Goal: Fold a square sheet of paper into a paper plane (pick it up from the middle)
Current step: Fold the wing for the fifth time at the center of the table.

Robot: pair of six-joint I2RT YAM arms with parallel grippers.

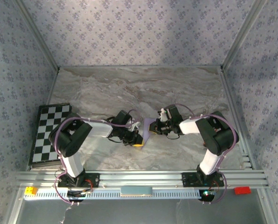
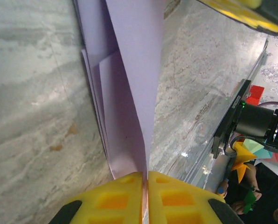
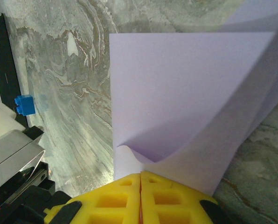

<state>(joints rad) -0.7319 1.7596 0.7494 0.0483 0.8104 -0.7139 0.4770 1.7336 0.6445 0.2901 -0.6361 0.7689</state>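
Marble counter (image 1: 143, 88): arms meet centre-front. Lilac square sheet of paper (image 3: 185, 93) held between them, partly folded and bowed. Left pincer (image 2: 145, 186) pressed together on one edge; right pincer (image 3: 140, 184) pinching the opposite edge. Judged mid-fold. Next: align edges, press crease flat.

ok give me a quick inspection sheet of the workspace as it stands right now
surface: grey marble-patterned tabletop, no spills seen
job's things: pale lilac square sheet of paper, partly folded, held between the two arms mid-table; no finished plane
clutter: black-and-white chequered board at the left edge; small blue plastic cube on the table; yellow block and red block on the front rail
grippers: left tool shut on the sheet; right tool shut on the sheet
cables: lilac cable loops along both arms
surroundings: floral-patterned walls on three sides
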